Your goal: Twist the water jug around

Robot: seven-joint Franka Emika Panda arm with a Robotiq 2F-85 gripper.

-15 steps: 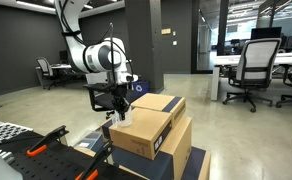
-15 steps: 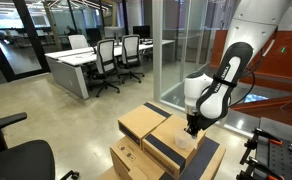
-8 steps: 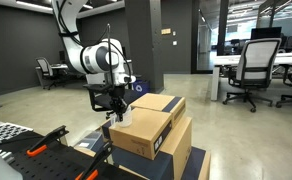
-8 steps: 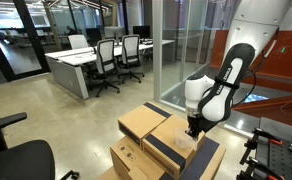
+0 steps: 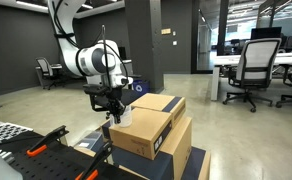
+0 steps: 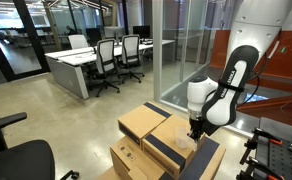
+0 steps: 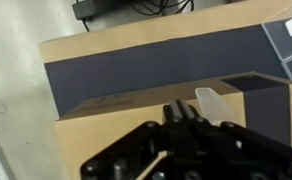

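The water jug (image 7: 212,102) is a small translucent whitish piece on top of a brown cardboard box (image 7: 116,105); it shows faintly in both exterior views (image 5: 121,118) (image 6: 185,141). My gripper (image 7: 176,108) points down at the box top, its two fingertips pressed together right beside the jug's left edge. Nothing shows between the fingers. In both exterior views the gripper (image 5: 113,110) (image 6: 194,132) hangs just above the upper box, at the jug. Whether the fingers touch the jug I cannot tell.
Stacked cardboard boxes (image 5: 151,130) (image 6: 146,122) with dark tape strips fill the area below the arm. A blue object (image 5: 136,87) sits behind the gripper. Black-and-orange equipment (image 5: 36,150) stands close by. Office chairs (image 5: 251,65) (image 6: 111,55) and desks stand farther off.
The wrist and arm have shifted slightly sideways above the box. The gripper has stayed shut, and the jug's place looks about the same.
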